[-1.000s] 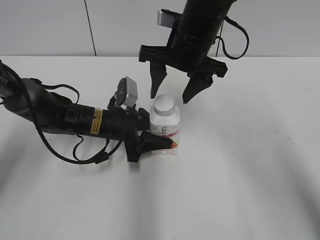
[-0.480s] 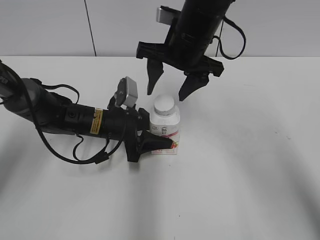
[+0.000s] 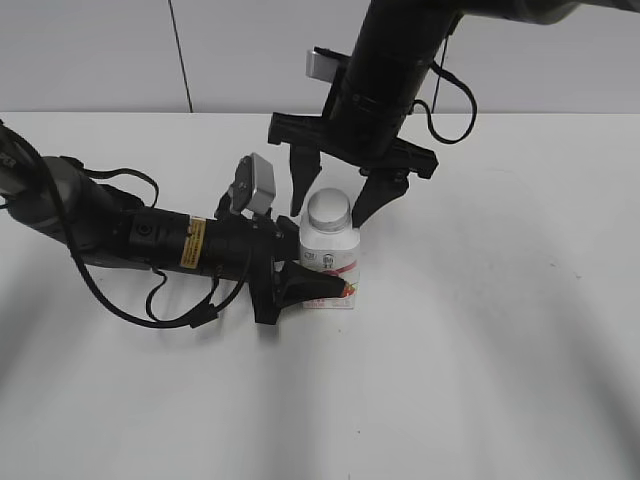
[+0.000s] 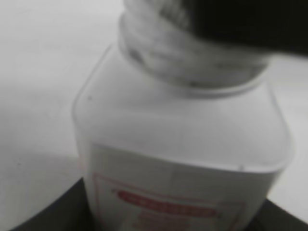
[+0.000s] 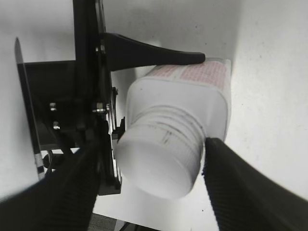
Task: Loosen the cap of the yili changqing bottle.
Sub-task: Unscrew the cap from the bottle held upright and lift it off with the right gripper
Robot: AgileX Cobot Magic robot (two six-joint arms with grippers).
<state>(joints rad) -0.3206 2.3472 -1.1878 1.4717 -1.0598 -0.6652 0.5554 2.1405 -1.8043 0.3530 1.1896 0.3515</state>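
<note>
The yili changqing bottle (image 3: 330, 266) stands upright on the white table, white with a red-pink label. Its round white cap (image 3: 328, 210) is on the neck. My left gripper (image 3: 312, 285) lies low from the left and is shut on the bottle's body; the bottle fills the left wrist view (image 4: 183, 159). My right gripper (image 3: 334, 205) hangs from above, open, with one finger on each side of the cap. In the right wrist view the cap (image 5: 161, 159) sits between the two fingers (image 5: 151, 163), which stand close beside it.
The left arm's black body and cable (image 3: 130, 240) lie across the table's left side. The white table (image 3: 480, 330) runs to a grey wall behind. A dark vertical seam (image 3: 180, 55) marks the wall.
My right gripper has come down from above the bottle until its open fingers flank the cap. The left gripper and the bottle have not moved.
</note>
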